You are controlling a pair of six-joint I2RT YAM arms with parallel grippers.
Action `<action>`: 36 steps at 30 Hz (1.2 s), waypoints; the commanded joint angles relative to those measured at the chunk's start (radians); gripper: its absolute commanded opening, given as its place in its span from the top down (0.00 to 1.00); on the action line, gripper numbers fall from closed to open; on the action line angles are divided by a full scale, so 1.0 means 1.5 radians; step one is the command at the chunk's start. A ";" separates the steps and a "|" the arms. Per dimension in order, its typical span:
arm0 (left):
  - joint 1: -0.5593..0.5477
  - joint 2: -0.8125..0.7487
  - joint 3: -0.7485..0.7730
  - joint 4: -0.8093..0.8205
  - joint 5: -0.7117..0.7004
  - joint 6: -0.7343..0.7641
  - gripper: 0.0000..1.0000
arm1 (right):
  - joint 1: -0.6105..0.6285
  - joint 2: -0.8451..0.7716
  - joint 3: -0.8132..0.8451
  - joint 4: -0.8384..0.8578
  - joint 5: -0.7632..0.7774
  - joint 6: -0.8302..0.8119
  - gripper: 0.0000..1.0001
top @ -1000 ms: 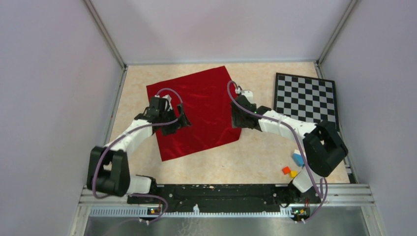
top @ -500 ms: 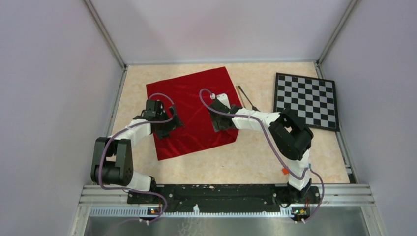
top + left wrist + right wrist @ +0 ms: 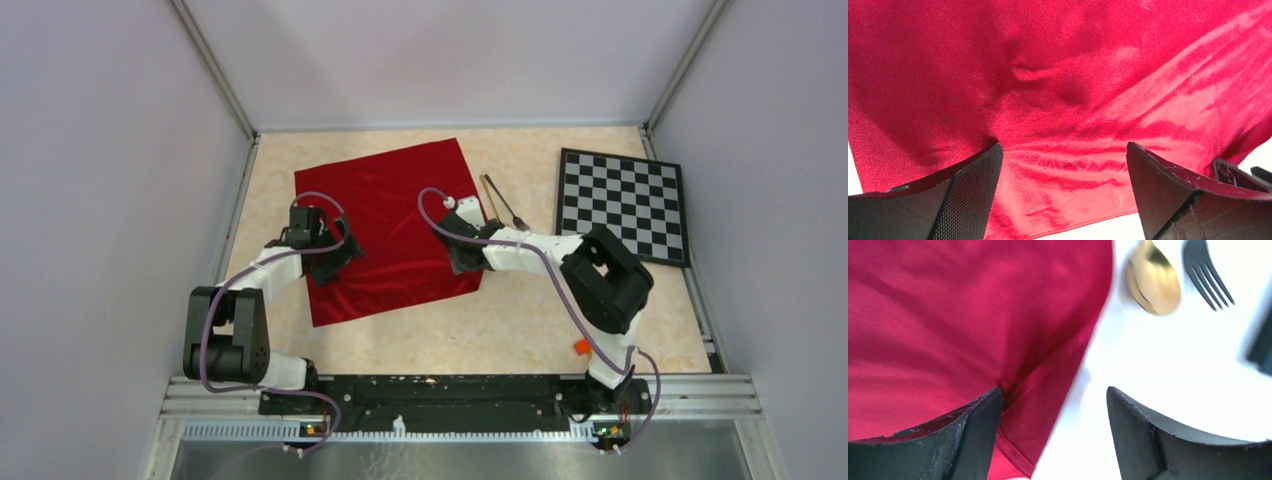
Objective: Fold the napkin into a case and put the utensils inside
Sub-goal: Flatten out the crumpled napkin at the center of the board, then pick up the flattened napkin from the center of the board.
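The deep-red napkin (image 3: 385,225) lies spread flat on the table, not folded into a case. My left gripper (image 3: 328,262) is open and rests on its left part, near the napkin's edge (image 3: 1058,100). My right gripper (image 3: 462,258) is open at the napkin's right edge; one finger sits on the cloth (image 3: 948,340), the other over bare table. The gold spoon (image 3: 490,196) and dark fork (image 3: 507,203) lie side by side just right of the napkin. The spoon bowl (image 3: 1154,286) and fork tines (image 3: 1208,270) show in the right wrist view.
A black-and-white checkered board (image 3: 622,204) lies at the back right. A small orange block (image 3: 581,347) sits by the right arm's base. Grey walls close in the table on three sides.
The right gripper swung left onto the napkin, then back to its right edge, uncovering the spoon and fork. The left gripper slid slightly left. The napkin has shifted a little.
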 commanded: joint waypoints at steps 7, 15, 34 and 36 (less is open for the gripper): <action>0.009 -0.022 -0.015 -0.070 -0.022 0.036 0.01 | -0.012 -0.239 -0.164 -0.079 0.030 0.025 0.26; 0.007 -0.136 0.001 -0.088 0.121 0.080 0.01 | -0.080 -0.329 -0.235 0.095 -0.265 0.021 0.28; -0.024 -0.295 -0.035 -0.160 0.210 0.093 0.01 | -0.223 -0.327 -0.305 0.116 -0.465 0.100 0.32; -0.031 -0.299 -0.044 -0.165 0.205 0.084 0.01 | -0.225 -0.316 -0.295 0.092 -0.436 0.103 0.37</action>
